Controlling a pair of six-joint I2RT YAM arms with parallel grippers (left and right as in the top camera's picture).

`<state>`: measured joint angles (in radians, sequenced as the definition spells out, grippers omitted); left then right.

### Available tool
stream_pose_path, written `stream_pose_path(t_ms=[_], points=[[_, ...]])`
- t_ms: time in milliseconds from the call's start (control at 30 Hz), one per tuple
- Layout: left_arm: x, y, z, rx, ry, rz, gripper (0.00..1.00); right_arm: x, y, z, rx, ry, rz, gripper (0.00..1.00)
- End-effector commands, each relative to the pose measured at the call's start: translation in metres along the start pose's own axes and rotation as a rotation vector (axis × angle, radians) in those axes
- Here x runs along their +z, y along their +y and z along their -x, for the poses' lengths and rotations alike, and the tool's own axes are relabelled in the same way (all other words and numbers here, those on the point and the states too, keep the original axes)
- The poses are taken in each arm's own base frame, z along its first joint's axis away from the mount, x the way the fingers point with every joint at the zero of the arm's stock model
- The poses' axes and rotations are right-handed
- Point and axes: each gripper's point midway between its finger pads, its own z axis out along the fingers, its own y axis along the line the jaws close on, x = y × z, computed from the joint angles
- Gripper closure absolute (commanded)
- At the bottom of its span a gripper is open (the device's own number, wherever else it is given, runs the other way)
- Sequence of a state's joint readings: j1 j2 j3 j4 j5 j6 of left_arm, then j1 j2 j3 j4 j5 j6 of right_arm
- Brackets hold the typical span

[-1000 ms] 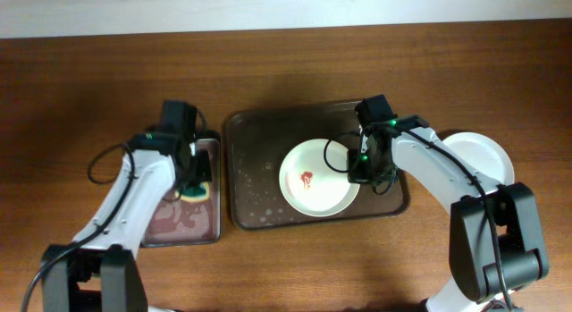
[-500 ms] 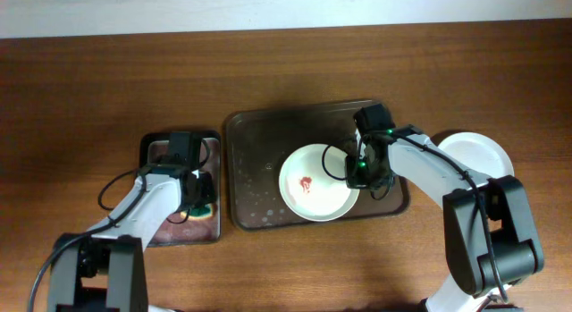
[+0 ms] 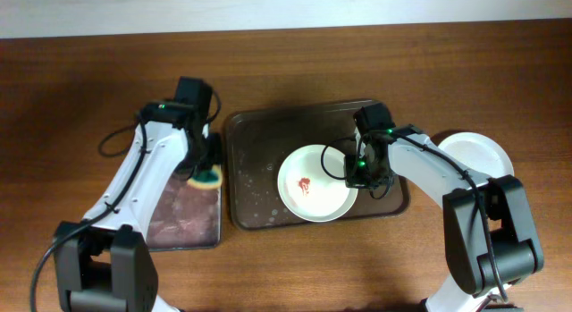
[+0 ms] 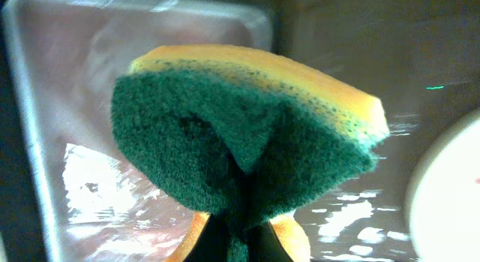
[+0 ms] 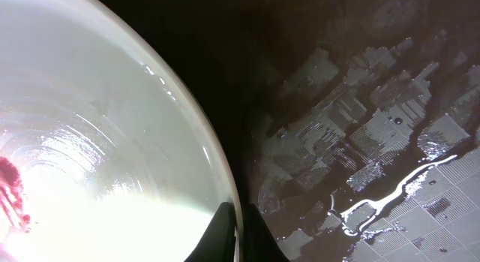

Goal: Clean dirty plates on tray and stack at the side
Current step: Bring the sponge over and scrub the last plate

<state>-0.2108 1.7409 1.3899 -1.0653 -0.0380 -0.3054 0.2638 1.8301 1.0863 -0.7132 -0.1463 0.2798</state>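
Observation:
A white plate [image 3: 315, 183] with a small red smear lies on the dark brown tray [image 3: 255, 160]. My right gripper [image 3: 359, 172] is shut on the plate's right rim; in the right wrist view the fingers [image 5: 241, 232] pinch the rim of the plate [image 5: 90, 142] over the wet tray [image 5: 360, 104]. My left gripper [image 3: 206, 167] is shut on a green and yellow sponge [image 3: 207, 177], held above the smaller tray's right edge, just left of the brown tray. The sponge [image 4: 240, 134] fills the left wrist view. Clean white plates [image 3: 478, 156] are stacked on the table at the right.
The smaller black-rimmed tray [image 3: 179, 218] with a wet grey-pink inside lies left of the brown tray. The brown tray floor carries water drops. Bare wooden table [image 3: 286, 71] lies behind and in front.
My left gripper has lifted the sponge out of the small tray and moved it back and right, toward the brown tray. My right gripper has stayed on the plate's rim.

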Motion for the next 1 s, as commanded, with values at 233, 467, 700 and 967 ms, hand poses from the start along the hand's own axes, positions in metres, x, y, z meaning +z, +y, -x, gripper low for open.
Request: stream_pose_path(t_ms=[233, 467, 700, 967], points=[[0.018, -0.175, -0.024, 0.156, 0.020, -0.368, 1.00, 0.015, -0.008, -0.019, 0.063, 0.078, -0.048, 0.96], [0.058, -0.248, -0.057, 0.190, 0.116, -0.508, 1.00, 0.015, -0.008, -0.019, 0.063, 0.079, -0.048, 0.96], [0.124, -0.243, -0.084, 0.112, 0.253, -0.409, 1.00, 0.015, -0.008, -0.019, 0.063, 0.079, -0.048, 0.96], [0.142, -0.140, -0.068, 0.135, 0.117, 0.135, 1.00, 0.015, -0.009, -0.021, 0.064, 0.086, -0.050, 0.96]])
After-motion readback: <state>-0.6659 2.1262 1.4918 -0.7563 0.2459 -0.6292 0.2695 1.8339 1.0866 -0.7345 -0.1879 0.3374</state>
